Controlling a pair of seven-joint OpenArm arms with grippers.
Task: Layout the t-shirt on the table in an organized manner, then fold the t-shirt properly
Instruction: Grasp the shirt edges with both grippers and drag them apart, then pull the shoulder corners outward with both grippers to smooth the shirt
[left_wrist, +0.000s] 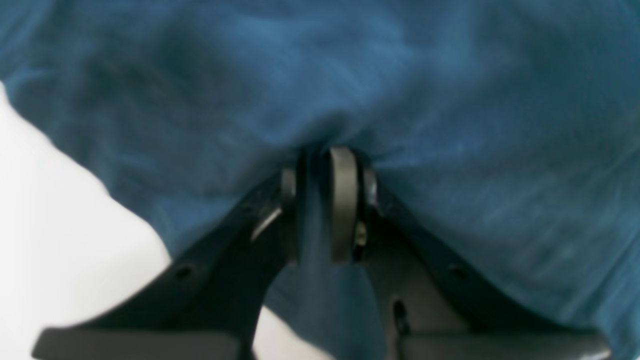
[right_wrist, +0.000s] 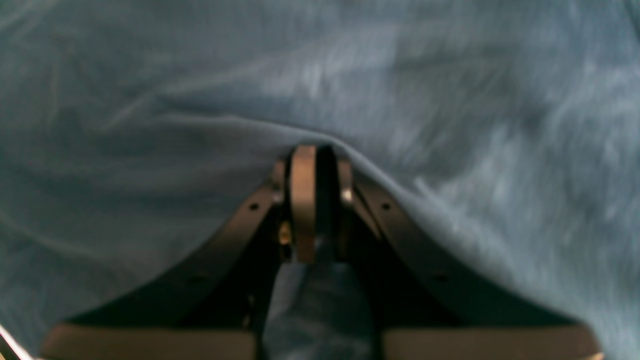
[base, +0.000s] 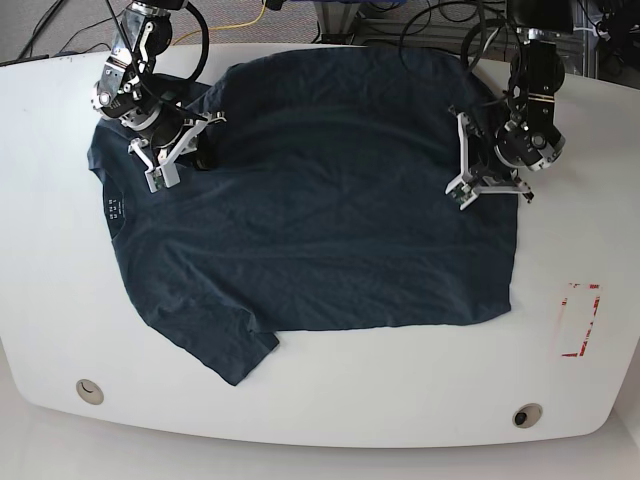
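Both hands are on the cloth, each with its fingers drawn close together: the left hand (left_wrist: 319, 157) pinches a bit of shirt (base: 320, 230), where creases run in to the fingertips, and the right hand (right_wrist: 322, 152) pinches another bit beside a raised fold. Under everything I have the desk (base: 400, 385), white and glossy, its near corners rounded in the base view. The shirt lies on it, dark navy and wrinkled, spread across the middle and reaching up toward the far edge between and beneath the two arms. It isn't folded into a neat shape; a loose flap points down toward the near edge at the base view's lower left, and the cloth bunches around the right hand. The right arm (base: 150, 85) comes in at that view's upper left and the left arm (base: 532, 100) at its upper right, both over the shirt. A red tape mark (base: 580, 320) sits on the desk to the right of the shirt in the base view. Smaller still, I can make out two round holes near the desk's near edge, one at the lower left (base: 90, 391) and one at the lower right (base: 527, 415).
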